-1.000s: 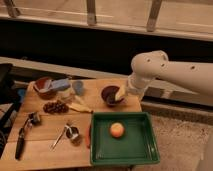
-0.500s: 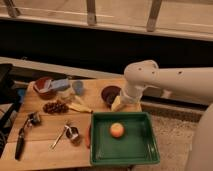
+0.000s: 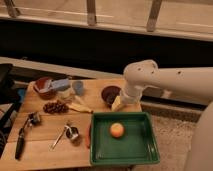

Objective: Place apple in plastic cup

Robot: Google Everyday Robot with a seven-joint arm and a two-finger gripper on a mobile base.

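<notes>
**Gripper**: at the end of a white arm that enters from the right and bends down over the back right part of the table. It hangs just beside the right rim of the dark maroon bowl, above the far edge of the tray. The fingers stand apart and hold nothing.

**Apple**: one small round yellow-orange fruit. It lies on the floor of the green tray, slightly left of the middle, touching no wall. It is nearer the camera than the gripper and clear of it.

**Plastic cup**: a pale blue-grey tumbler, upright, at the back of the table. It stands left of the maroon bowl and well apart from the apple.

**Green tray**: rectangular with raised walls, at the front right corner of the table. The apple is its only content.

**Dark maroon bowl**: round, at the back of the table between the cup and the gripper.

**Red-brown bowl**: at the back left corner. A blue-grey object lies against its right side; what it is cannot be told.

**Grapes**: a dark red cluster in front of the red-brown bowl.

**Yellow item**: pale and flat, just right of the grapes.

**Black-handled utensil**: lies lengthwise along the left edge.

**Small metal piece**: near the tray's left wall; its kind cannot be told.

**Wooden table**: light planks, bearing every item above.
</notes>
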